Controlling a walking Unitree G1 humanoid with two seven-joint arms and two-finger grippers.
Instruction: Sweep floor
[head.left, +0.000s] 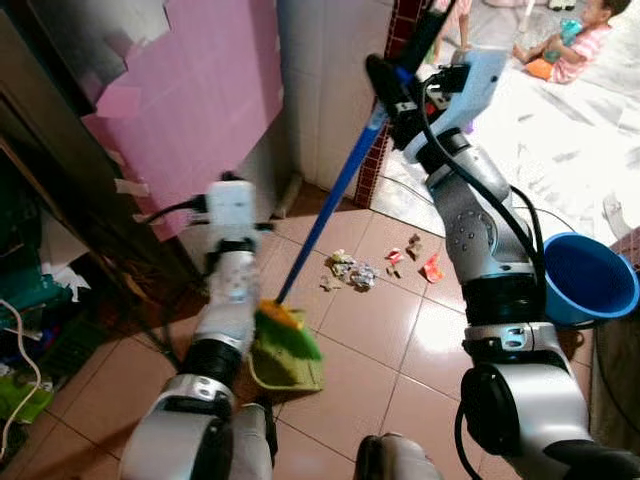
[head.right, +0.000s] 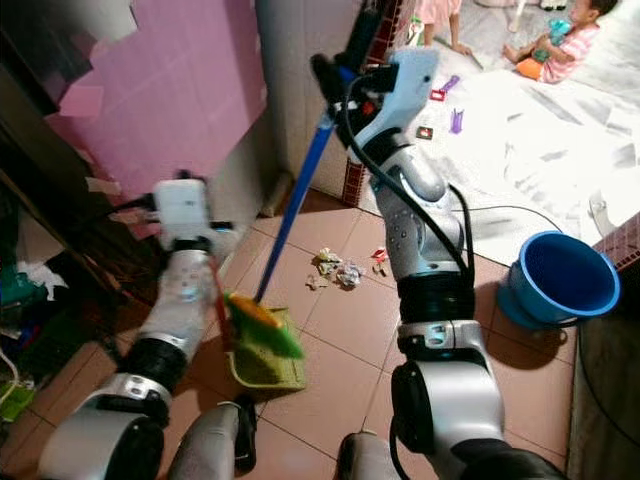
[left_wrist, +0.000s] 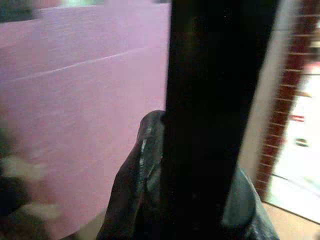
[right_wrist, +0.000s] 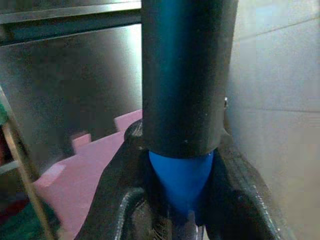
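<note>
My right gripper (head.left: 395, 95) is raised high and shut on the black grip of a blue broom handle (head.left: 335, 195); the right wrist view has the fingers (right_wrist: 120, 200) clamped around it. The handle slants down to the orange and green broom head (head.left: 285, 325), which rests at a green dustpan (head.right: 265, 365) on the tiled floor. My left gripper (left_wrist: 192, 200) is shut on a black pole, the dustpan's handle, just beyond the white wrist box (head.left: 232, 205). A small pile of paper scraps and wrappers (head.left: 355, 272) lies on the tiles past the dustpan.
Pink sheeting is taped to a metal surface to the left, beside a white tiled pillar (head.left: 330, 80). A blue bucket (head.left: 588, 278) stands at the right. Clutter (head.left: 30, 330) fills the left edge. A child (head.left: 585, 40) sits on a white marble floor beyond.
</note>
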